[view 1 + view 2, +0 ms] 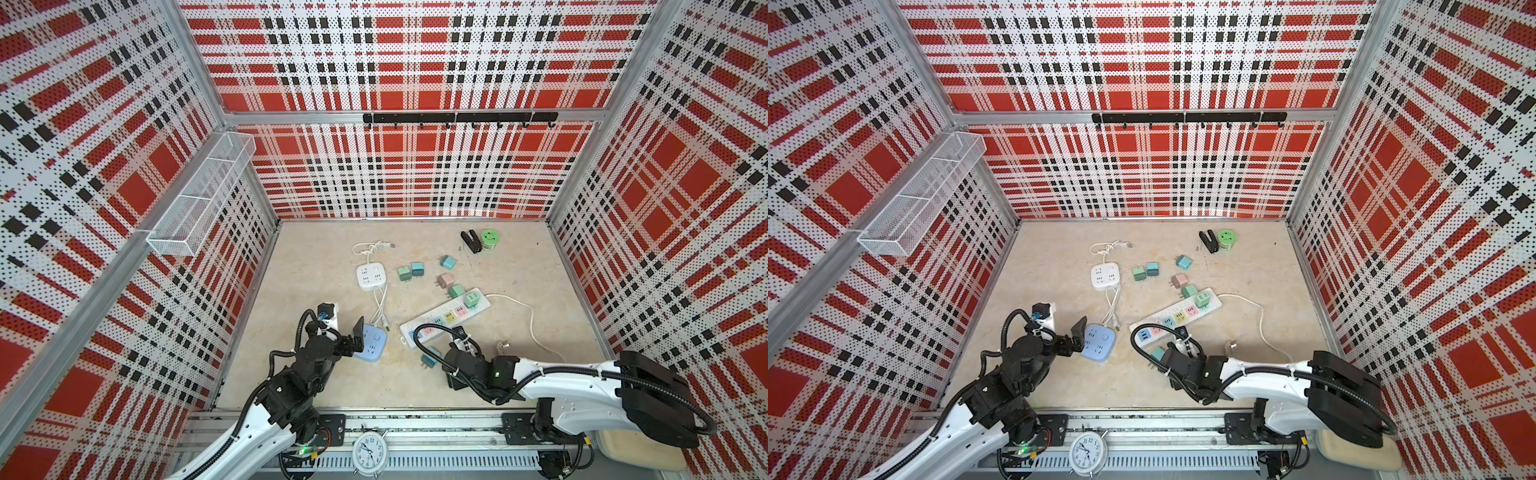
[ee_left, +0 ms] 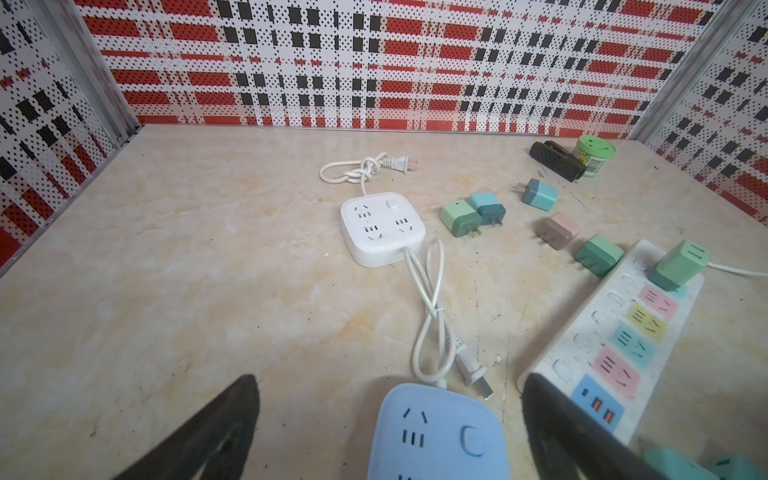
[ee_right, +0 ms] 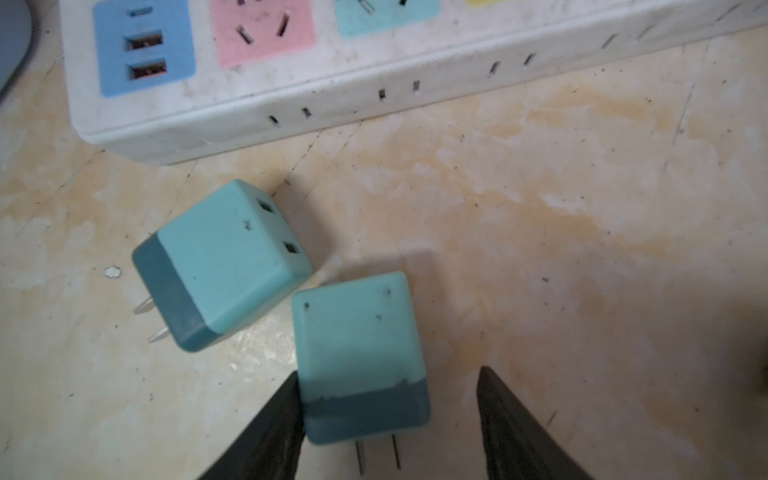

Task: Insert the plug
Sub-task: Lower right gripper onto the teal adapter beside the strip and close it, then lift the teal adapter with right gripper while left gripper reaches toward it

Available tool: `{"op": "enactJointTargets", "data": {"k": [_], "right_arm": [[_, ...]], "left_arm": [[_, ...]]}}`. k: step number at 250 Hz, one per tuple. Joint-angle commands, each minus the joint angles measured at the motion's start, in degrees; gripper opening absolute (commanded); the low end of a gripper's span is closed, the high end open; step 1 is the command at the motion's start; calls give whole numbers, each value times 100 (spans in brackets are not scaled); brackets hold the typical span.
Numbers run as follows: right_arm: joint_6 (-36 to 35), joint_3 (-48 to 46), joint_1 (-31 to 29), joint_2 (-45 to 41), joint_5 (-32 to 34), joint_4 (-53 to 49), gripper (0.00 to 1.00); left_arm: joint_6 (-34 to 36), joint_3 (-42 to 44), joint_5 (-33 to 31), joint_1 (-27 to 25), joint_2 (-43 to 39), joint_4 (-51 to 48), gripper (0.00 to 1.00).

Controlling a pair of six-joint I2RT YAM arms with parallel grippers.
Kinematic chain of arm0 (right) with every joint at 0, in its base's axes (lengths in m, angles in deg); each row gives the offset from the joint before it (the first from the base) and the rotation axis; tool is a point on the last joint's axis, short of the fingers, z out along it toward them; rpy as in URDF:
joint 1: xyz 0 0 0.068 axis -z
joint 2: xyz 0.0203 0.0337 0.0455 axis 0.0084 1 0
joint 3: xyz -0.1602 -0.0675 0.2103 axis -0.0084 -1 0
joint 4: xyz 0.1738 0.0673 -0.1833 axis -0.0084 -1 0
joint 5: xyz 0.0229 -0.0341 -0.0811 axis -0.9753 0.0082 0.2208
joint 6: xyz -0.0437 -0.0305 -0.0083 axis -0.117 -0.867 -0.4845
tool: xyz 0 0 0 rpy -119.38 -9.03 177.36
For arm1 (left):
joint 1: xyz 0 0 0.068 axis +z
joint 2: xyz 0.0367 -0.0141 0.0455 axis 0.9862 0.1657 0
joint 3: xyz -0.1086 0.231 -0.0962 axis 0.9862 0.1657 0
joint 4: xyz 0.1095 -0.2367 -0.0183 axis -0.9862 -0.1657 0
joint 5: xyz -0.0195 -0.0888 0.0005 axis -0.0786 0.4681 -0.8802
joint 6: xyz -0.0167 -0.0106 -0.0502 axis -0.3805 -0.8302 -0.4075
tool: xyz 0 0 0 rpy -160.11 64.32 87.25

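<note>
straddling a teal plug (image 3: 359,345) low over the tabletop (image 3: 582,208), the right claw (image 3: 388,372) stands open: one finger touches the plug's side, the other is apart. the plug's prongs point back toward the wrist, its long axis along the fingers, its pale end toward the power strip (image 3: 291,95). a second teal plug (image 3: 224,266) lies just beside it. the left claw (image 2: 389,378), wide open, flanks a blue socket cube (image 2: 436,432) cut off by the frame.
</note>
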State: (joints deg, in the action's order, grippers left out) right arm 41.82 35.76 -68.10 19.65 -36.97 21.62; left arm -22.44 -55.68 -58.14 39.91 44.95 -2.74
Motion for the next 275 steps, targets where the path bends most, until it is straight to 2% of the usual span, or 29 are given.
{"op": "enactJointTargets", "data": {"k": [1,45,167,183,194,222,275], "right_arm": [[86,40,-41,232,150,150,65],[65,122,-50,574,236,304,63],[73,-35,-50,783,236,738,42],[66,-60,-50,763,262,755,40],[66,-95,-50,713,276,782,38],[17,-271,-49,462,360,947,34],[-114,-535,-50,-653,919,804,24]], "left_arm": [[-73,15,12,30,-11,28,99],[-62,12,17,25,40,61,99],[-78,115,23,-23,51,307,99],[165,135,218,-38,130,449,99],[221,113,256,-64,210,480,99],[51,0,-118,-147,359,330,99],[42,-77,366,-137,257,123,99]]}}
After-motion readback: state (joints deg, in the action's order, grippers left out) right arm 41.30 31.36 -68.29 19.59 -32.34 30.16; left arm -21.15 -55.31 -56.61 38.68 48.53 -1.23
